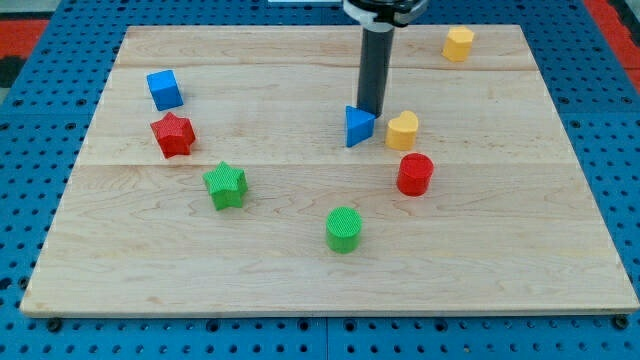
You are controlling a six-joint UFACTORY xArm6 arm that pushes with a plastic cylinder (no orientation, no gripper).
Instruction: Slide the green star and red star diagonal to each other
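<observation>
While my tip (371,110) stands at the centre top of the wooden bench (300,270), the two stars lie at the view's left.

My dark rod is cut off by the view's top edge, and its very end sits just behind the blue triangular block (358,126), so I cannot tell if they touch; it carries no gripper to open or close. Just right of this block is the yellow heart-like block (403,130), with the red cylinder block (415,174) below it. Below the blue cube (164,89) is the red star block (173,135), and the green star block (225,186) lies near it, lower and to the right. Near the bottom centre is the green cylinder block (343,229); a yellow block (458,44), shape unclear, sits top right.
</observation>
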